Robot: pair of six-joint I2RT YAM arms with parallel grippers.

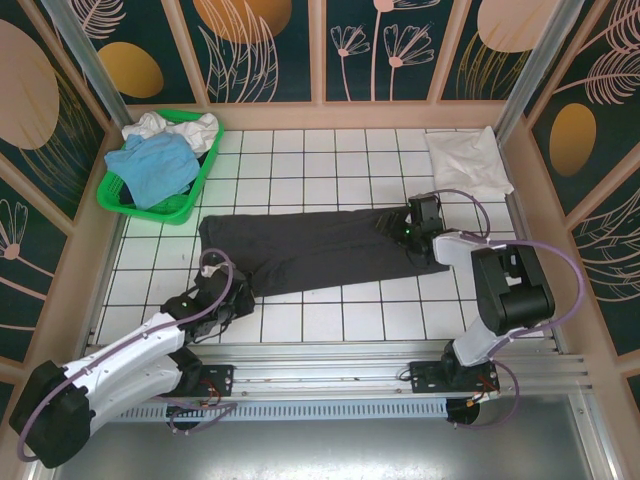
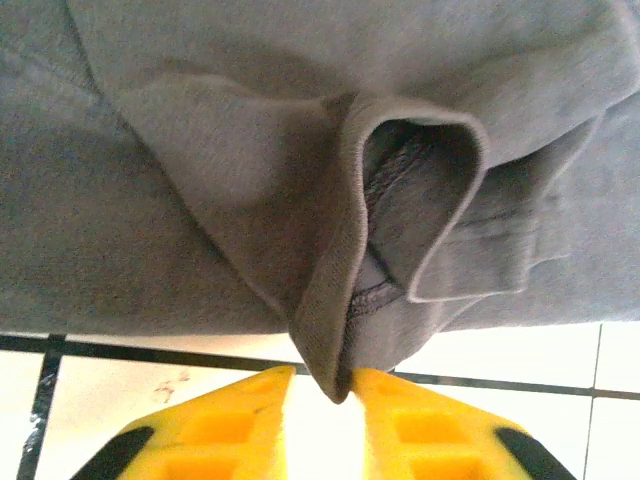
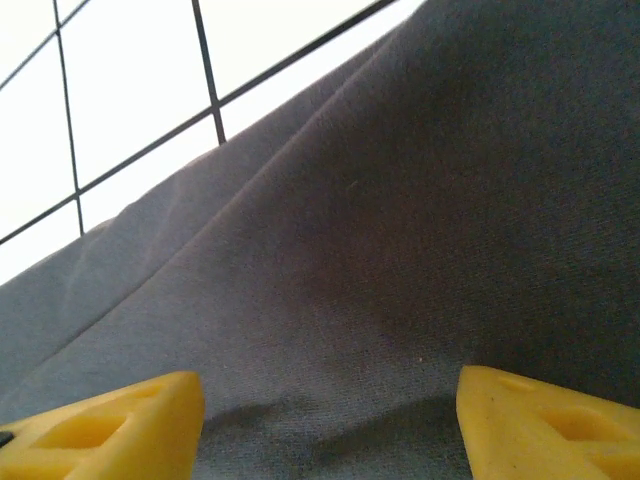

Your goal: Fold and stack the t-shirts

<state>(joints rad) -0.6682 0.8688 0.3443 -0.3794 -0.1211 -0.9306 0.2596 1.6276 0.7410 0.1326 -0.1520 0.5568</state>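
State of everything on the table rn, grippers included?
dark shirt: spread flat in a long strip
blue shirt: crumpled in basket
white shirts: crumpled in basket
folded white shirt: flat, far right corner
left gripper: shut on dark shirt hem
right gripper: open over dark shirt

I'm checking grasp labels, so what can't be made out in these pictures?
Top: how many white shirts are in the green basket; the light blue shirt partly covers them.
Right wrist: whether the right gripper touches the cloth; its fingers are cut off.
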